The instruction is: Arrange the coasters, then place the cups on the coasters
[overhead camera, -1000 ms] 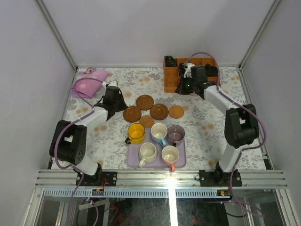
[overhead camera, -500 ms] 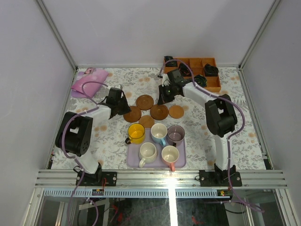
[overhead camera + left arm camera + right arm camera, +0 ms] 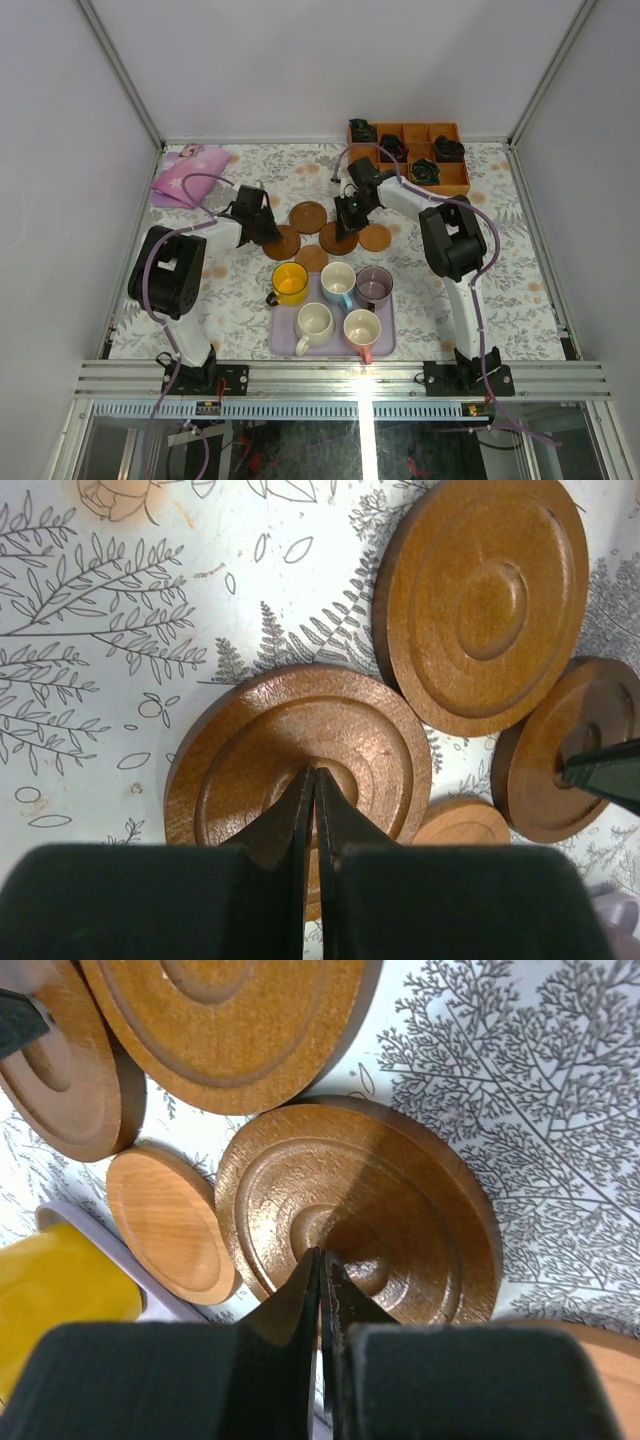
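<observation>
From above, five round wooden coasters (image 3: 308, 216) lie clustered on the floral tablecloth (image 3: 440, 270). Just nearer stand five handled cups: a yellow cup (image 3: 290, 283), a light blue cup (image 3: 338, 280), a greyish-purple cup (image 3: 374, 287), a cream cup (image 3: 315, 325) and a pink cup (image 3: 362, 330). All of them sit on one lavender tray (image 3: 335, 348). The yellow cup is at the tray's far left corner. The left gripper (image 3: 264, 232) is over the leftmost coaster and the right gripper (image 3: 345, 222) over the middle one. One orange compartment box (image 3: 458, 182) holding dark items and one pink pouch (image 3: 185, 180) sit at the far edge.

The left wrist view shows four coasters. The fingers are pressed together, their tips on the centre of a dark ringed coaster (image 3: 260, 750). Beside it are a larger-looking ringed coaster (image 3: 485, 590), a third coaster (image 3: 550, 730) with the other gripper's tip on it, and a pale tan coaster (image 3: 462, 825).

The right wrist view shows five coasters. The fingers are likewise pressed together, their tips on the centre of the grooved middle coaster (image 3: 400, 1210).
</observation>
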Robot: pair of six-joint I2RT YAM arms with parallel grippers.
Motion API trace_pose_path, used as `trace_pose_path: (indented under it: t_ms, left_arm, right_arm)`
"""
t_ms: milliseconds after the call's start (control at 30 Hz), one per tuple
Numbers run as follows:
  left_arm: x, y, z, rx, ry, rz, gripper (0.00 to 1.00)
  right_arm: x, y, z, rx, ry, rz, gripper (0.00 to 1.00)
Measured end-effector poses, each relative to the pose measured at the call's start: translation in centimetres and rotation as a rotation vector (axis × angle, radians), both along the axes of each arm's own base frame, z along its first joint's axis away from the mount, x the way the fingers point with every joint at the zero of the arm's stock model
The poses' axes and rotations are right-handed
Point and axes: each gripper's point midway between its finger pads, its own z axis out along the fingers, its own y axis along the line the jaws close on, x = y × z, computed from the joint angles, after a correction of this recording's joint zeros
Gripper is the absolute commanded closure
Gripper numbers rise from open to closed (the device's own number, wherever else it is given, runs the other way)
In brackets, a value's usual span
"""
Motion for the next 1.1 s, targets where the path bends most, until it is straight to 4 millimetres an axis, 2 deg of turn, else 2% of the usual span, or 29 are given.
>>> trace_pose_path:
  t_ms: [233, 467, 567, 700, 900, 1100]
  left_arm:
    - [1.4, 1.6, -0.5, 0.017, 0.023, 0.069, 1.00]
    - [3.6, 4.0, -0.5, 0.042, 0.034, 0.145, 1.00]
    - [4.5, 4.7, -0.5, 0.052, 0.034, 0.166, 1.00]
    - [5.5, 5.3, -0.5, 0.070, 0.036, 0.188, 1.00]
    - [6.6, 6.2, -0.5, 0.085, 0.038, 0.214, 1.00]
    - [7.2, 7.0, -0.5, 0.093, 0.037, 0.229, 1.00]
  right_arm:
    - [1.0, 0.1, -0.1, -0.021, -0.008, -0.019, 1.00]
    - [4.0, 0.0, -0.1, -0.051, -0.048, -0.086, 1.00]
    - [5.3, -0.7, -0.1, -0.047, -0.052, -0.125, 1.00]
    - [7.5, -3.0, -0.1, -0.054, -0.070, -0.205, 1.00]
    - [10.8, -7.7, -0.2, -0.071, -0.100, -0.339, 1.00]
    - [10.8, -11.6, -0.2, -0.092, -0.100, -0.428, 1.00]
